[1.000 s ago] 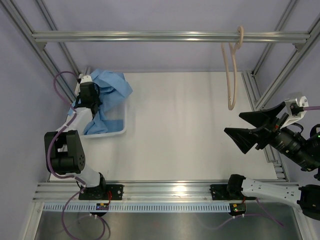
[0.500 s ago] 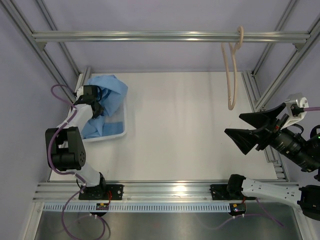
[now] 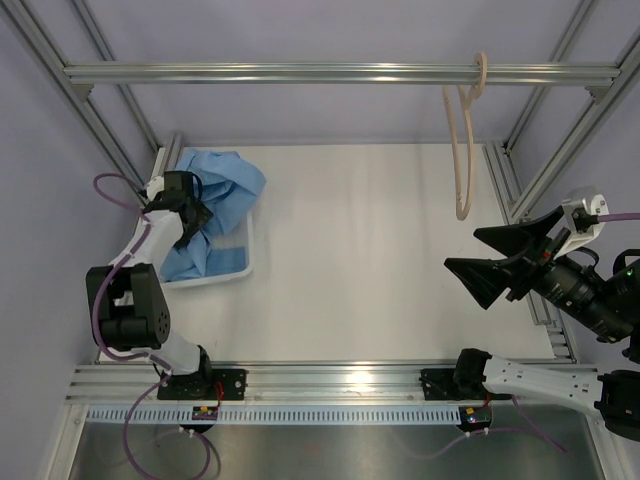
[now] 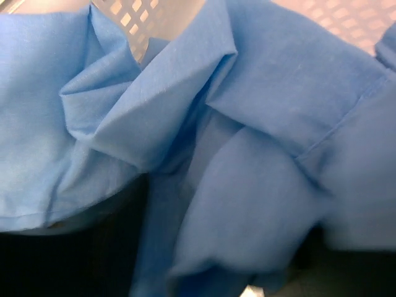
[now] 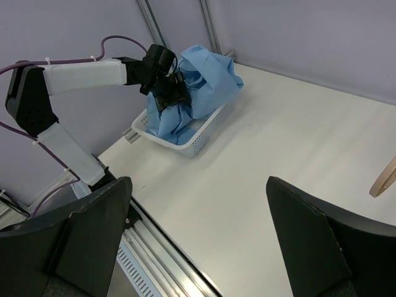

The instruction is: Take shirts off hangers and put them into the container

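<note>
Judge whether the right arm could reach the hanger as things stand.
Probably yes: the hanger hangs bare on the top bar, the open right gripper is close by, and nothing lies between them.

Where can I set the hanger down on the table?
Free: table from the bin to the right rail, down to the near edge. Crowded: far-left corner, with bin, shirt and left hand. Right hand hangs over the right edge.
</note>
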